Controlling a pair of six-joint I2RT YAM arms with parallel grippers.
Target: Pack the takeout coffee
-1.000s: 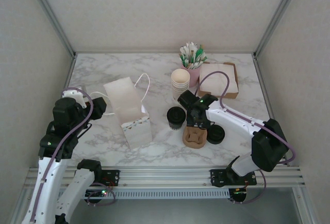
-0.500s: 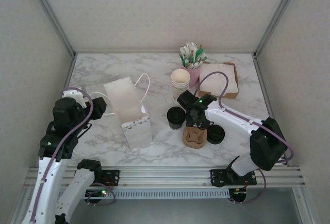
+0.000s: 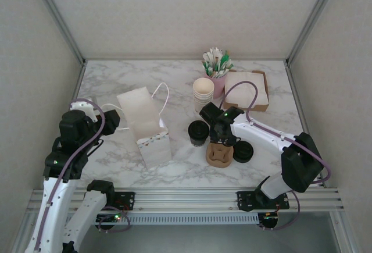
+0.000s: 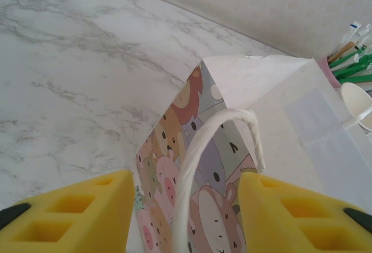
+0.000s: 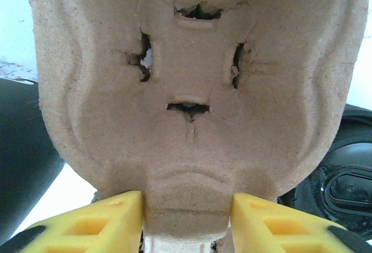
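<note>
Coffee cup (image 3: 203, 88) stands upright toward the back of the counter (image 3: 116, 78), just beside the pink cup of sticks (image 3: 217, 74) and close to the right gripper but well apart from the left arm. Nothing grips it. It is cream-beige and tapered, with a rolled rim and an open mouth without a lid. Ridges under the rim suggest it tops a short stack of like cups. Whether it touches the pink cup cannot be determined.

Nearer the arms lies the brown pulp carrier (image 3: 220, 155), with one black lid (image 3: 199, 132) on the bag side and a second black lid (image 3: 243, 152) on the other. The right jaws are closed on the carrier's narrow end tab; the right wrist view shows both yellow pads pressed against it. The left jaws stand apart, with the bag handle (image 4: 203, 148) looped between them and not clamped. The white bag (image 3: 146, 126) stands leaning, its cartoon-printed outer face visible from the left wrist.

Assessment: the step in hand appears to be handling the carrier, and the cup is not yet packed. The tab is thin moulded pulp, so the grip should be firm but not crushing. Any lift should be straight up and level, clear of both lids. The left jaws would do well to close on the handle and hold the bag mouth steady before anything goes in.
</note>
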